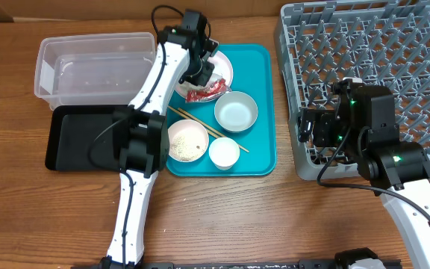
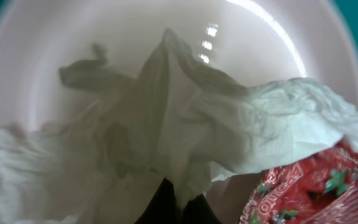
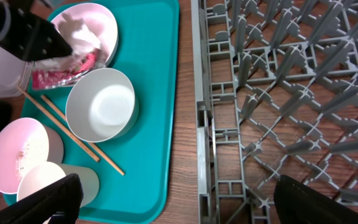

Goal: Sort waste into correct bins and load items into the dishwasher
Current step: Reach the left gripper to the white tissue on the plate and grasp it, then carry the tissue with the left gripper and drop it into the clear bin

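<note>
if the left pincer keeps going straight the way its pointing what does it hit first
Most likely the crumpled napkin, right ahead of the left pincer in its wrist view, then the white plate under it. Depth is unclear; it may already touch.

Teal serving tray [image 1: 262,71] lying flat, brown wood-grain table [image 1: 43,217] beneath

Even, bright room light; soft blur over the close-up napkin [image 2: 278,124], small glare spots on the plate [image 2: 135,25].
</note>
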Motion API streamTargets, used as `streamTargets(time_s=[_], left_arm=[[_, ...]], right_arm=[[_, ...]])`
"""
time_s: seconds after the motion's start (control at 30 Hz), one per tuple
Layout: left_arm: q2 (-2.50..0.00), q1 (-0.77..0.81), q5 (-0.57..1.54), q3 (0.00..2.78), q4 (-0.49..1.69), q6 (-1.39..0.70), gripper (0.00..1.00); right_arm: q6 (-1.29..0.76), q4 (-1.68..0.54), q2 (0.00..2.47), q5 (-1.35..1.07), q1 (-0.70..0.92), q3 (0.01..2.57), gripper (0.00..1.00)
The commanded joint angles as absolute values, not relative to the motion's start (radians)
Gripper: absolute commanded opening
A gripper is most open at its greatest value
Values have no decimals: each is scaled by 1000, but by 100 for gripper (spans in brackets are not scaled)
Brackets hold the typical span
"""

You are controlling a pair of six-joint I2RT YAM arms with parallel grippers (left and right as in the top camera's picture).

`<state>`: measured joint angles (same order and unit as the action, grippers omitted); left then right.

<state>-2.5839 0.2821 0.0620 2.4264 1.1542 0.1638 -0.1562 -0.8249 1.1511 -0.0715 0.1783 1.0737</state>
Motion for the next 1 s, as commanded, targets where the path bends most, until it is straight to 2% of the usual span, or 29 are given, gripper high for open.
streamTargets(time_s=[0.0, 0.3, 0.53, 0.83, 0.97], left_arm=[[-2582, 282, 53, 2634, 1231, 77, 4], [-2582, 247, 50, 2919, 1404, 20, 4], [-2573, 126, 54, 3140, 1583, -184, 4], [-2582, -22, -30, 3064, 1570, -156, 5], [-2593, -42, -29, 2952, 1569, -105, 11]], right_arm=[[-157, -822, 1146, -74, 183, 1100, 100], [-157, -823, 1146, -74, 183, 1100, 100], [-157, -834, 1146, -73, 183, 1100, 100], [-157, -866, 1146, -73, 183, 1100, 100], [-157, -880, 1146, -70, 183, 1100, 100]])
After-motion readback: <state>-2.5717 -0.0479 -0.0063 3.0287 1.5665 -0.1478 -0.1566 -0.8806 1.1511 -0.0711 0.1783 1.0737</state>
